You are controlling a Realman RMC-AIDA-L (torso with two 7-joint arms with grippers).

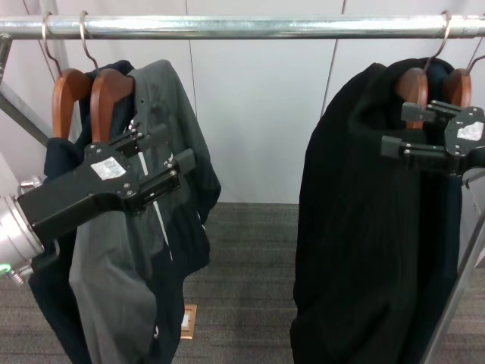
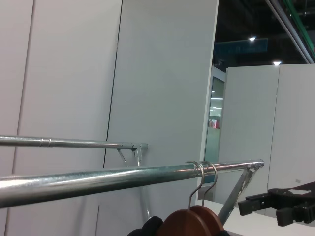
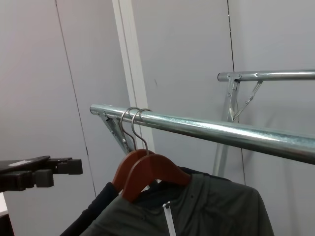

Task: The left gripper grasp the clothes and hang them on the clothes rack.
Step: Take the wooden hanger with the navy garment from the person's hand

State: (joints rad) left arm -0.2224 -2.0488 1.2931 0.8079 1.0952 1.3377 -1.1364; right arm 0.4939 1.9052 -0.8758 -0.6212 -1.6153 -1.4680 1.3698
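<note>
1. Left pincer: fingers spread apart, nothing between them. It sits in front of the grey zip jacket, just below the two wooden hangers at the left end of the rail.
2. The clothes: dark navy fabric hangs on the leftmost hanger, behind and beside the grey jacket's hanger. Its metal hook is over the clothes rack. The print cannot be made out from the head view, so this identification is tentative.
3. Both left hooks sit side by side on the rail; the right wrist view shows them close together.
4. Right pincer: fingers apart, gripping nothing, level with the shoulder of the long black coat at the right end of the rail.
5. Two more wooden hangers hang there.
6. Grey carpeted floor lies below.
</note>
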